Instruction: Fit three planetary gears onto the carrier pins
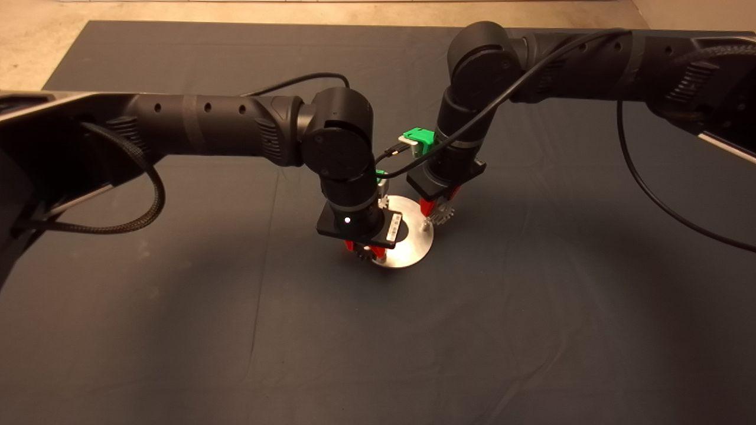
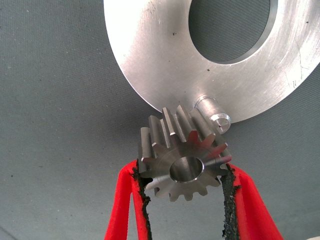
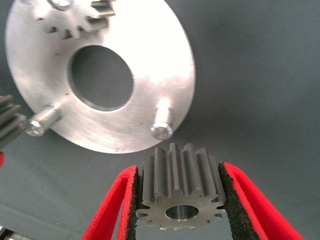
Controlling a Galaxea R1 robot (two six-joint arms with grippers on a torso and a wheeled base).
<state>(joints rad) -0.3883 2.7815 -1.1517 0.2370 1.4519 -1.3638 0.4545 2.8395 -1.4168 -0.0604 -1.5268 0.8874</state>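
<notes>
Overhead, both my arms meet at the middle of the dark mat [image 1: 177, 330], over the shiny disc [image 1: 413, 245]. My left gripper [image 1: 366, 252] hangs at the disc's lower left edge and my right gripper [image 1: 438, 211] at its upper right edge, each with a small gear between its red fingers. A white label sits on my left wrist housing, but I cannot read its writing. From my left wrist, my fingers [image 2: 131, 200] are clamped on a planetary gear [image 2: 184, 156] in the lower centre of the frame, bore facing the camera; it sits just beside a carrier pin [image 2: 212, 112] at the disc's rim, its teeth overlapping the disc edge, and I cannot tell whether it touches the pin. From my right wrist, my fingers [image 3: 127, 200] grip a second gear [image 3: 181, 192] at the bottom centre, just short of a bare pin [image 3: 162, 124]. Another bare pin [image 3: 42, 120] stands at centre left, and a third gear [image 3: 75, 17] already sits on the disc at upper left.
</notes>
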